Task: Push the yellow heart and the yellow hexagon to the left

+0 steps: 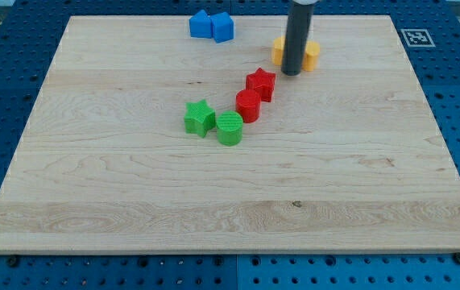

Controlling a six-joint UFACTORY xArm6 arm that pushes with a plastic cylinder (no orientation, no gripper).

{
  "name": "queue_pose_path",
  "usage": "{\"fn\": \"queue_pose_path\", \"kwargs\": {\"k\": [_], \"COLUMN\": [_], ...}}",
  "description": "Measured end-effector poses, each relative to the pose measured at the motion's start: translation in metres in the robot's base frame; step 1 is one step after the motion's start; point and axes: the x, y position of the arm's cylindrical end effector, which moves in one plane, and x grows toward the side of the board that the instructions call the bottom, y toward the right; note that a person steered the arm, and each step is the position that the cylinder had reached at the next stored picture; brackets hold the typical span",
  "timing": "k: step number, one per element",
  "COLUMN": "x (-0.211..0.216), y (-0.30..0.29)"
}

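Two yellow blocks sit near the view's top, right of centre, and the dark rod stands in front of them and hides much of each. One yellow block [279, 51] shows left of the rod and the other yellow block [312, 54] shows right of it. I cannot tell which is the heart and which the hexagon. My tip [292, 72] rests on the board at the lower edge of the pair, between them and apparently touching them.
A red star [261, 83] lies just below-left of my tip, with a red cylinder [248, 105] below it. A green star [200, 118] and a green cylinder [230, 128] sit near the centre. Two blue blocks [212, 26] lie at the top. The wooden board's edges [20, 161] border a blue pegboard.
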Motion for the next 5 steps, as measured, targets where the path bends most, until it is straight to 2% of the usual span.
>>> {"fn": "queue_pose_path", "kwargs": {"k": [2,3,5], "x": [0.008,0.006,-0.033], "y": [0.104,0.107,0.048]}}
